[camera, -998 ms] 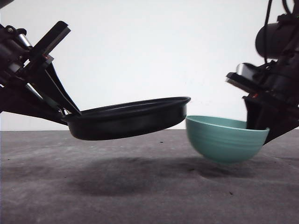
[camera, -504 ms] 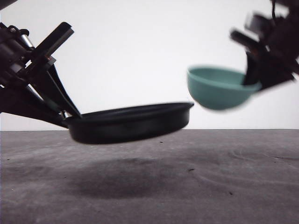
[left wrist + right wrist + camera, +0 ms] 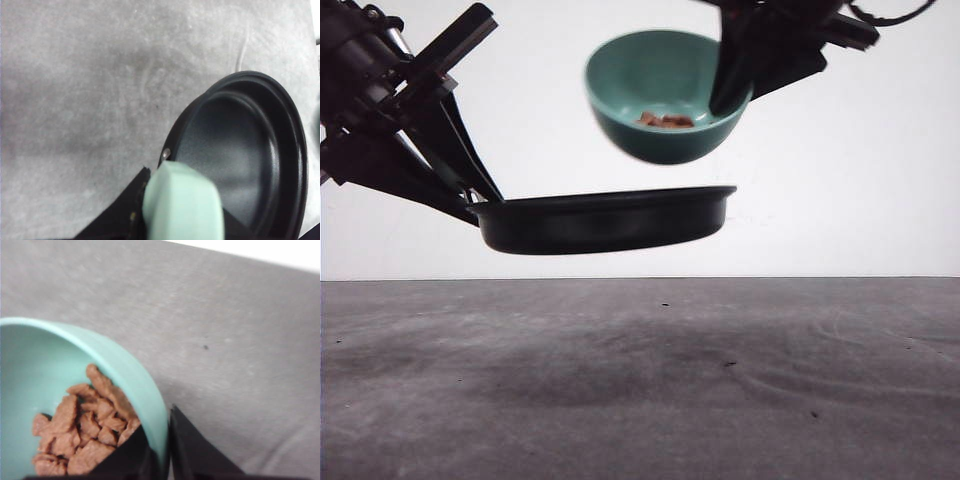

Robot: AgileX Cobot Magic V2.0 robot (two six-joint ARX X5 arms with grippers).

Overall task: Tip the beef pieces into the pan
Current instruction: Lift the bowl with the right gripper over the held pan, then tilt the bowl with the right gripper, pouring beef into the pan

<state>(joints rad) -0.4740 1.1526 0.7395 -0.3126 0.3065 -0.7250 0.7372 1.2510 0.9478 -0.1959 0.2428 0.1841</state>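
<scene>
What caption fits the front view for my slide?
Right gripper tilts the teal bowl of beef pieces above the black pan.

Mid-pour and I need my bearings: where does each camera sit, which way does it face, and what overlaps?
Front view: low at table level, facing forward; left tool holds the pan, right tool tips the bowl above it.
Left wrist view: on the left arm, looking down at the pan's handle and the table.
Right wrist view: on the right arm, looking into the bowl at the beef pieces.
Shared: front and right wrist both show the beef.
</scene>
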